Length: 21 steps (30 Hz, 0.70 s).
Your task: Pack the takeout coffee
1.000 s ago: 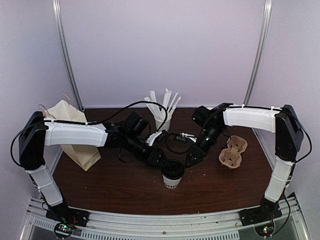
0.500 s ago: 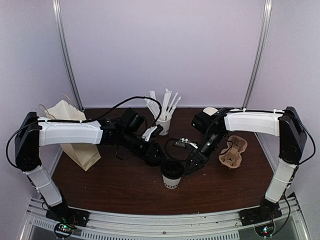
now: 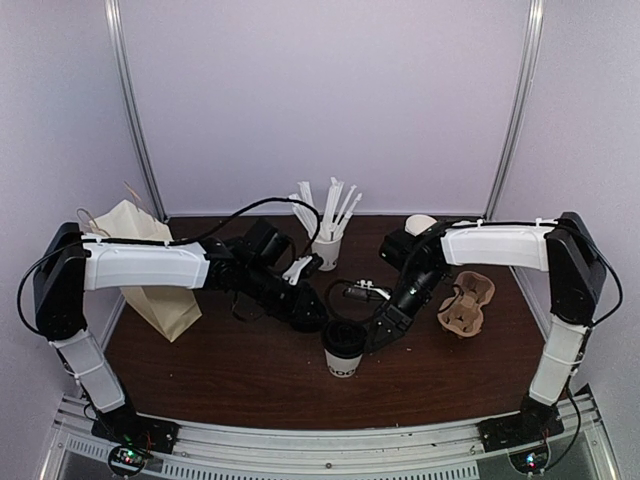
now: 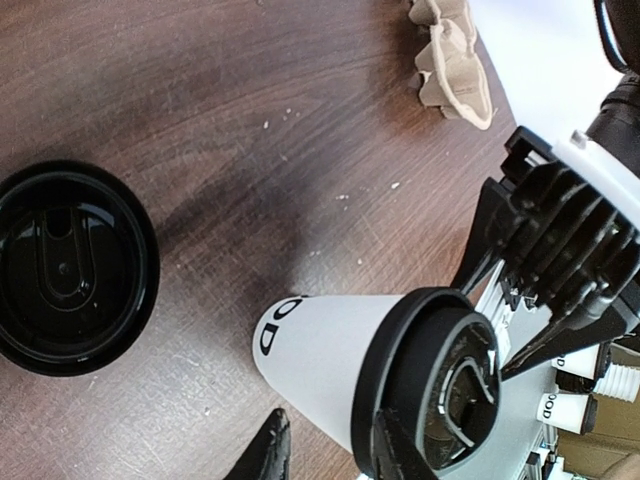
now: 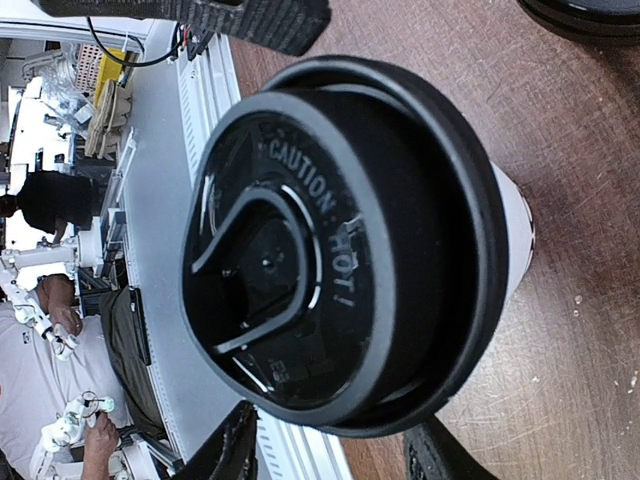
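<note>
Cup (image 3: 343, 350) is standing upright on the table (image 3: 230, 375), lid (image 5: 330, 240) on, between the two grippers. Left gripper (image 3: 308, 318) is sitting just beside it, jaws part-open and holding nothing. Right gripper (image 3: 380, 335) is straddling the lid rim, jaws also part-open, with no contact showing (the gap looks thin). Risks I am weighing: both arms are crowding one light cup, so a pinch at the rim could pop the lid, a one-sided nudge could tip the cup, or fingers could clash.
</note>
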Tool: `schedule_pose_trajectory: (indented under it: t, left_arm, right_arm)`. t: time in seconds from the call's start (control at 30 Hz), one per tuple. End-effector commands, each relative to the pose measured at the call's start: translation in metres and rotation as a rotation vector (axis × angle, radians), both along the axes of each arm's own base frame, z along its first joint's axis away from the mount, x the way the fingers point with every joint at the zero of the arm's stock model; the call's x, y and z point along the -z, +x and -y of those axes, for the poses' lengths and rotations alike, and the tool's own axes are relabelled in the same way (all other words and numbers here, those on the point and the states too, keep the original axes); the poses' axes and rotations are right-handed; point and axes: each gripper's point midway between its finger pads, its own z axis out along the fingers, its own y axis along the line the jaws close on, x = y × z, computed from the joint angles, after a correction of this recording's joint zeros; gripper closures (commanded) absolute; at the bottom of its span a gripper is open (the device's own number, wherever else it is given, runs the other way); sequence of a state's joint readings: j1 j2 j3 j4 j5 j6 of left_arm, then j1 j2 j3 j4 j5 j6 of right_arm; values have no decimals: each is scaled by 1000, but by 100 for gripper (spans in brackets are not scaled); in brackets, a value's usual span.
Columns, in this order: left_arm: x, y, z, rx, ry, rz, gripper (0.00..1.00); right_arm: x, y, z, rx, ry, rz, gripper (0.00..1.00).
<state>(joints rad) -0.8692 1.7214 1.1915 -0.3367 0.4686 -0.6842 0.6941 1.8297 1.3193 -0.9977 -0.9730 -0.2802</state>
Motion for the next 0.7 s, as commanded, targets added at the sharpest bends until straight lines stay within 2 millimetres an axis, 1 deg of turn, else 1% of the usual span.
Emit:
schedule_pose_trajectory:
  t: [0.0, 0.23, 0.43, 0.6, 0.67]
  left_arm:
    - [2, 4, 1, -11, -2, -13, 70]
    - [13, 0, -1, -8, 8, -37, 70]
    - [16, -1, 0, -4, 3, -47, 70]
    - [22, -4, -2, -1, 15, -62, 70]
    - [21, -5, -3, -1, 14, -63, 71]
  right_arm:
    - [-3, 3, -8, 5, 25, -20, 51]
    - [3, 4, -10, 12, 12, -43, 51]
    - [5, 4, -11, 15, 10, -58, 51]
    - [-3, 2, -12, 0, 37, -69, 49]
    - [-6, 0, -11, -3, 42, -63, 49]
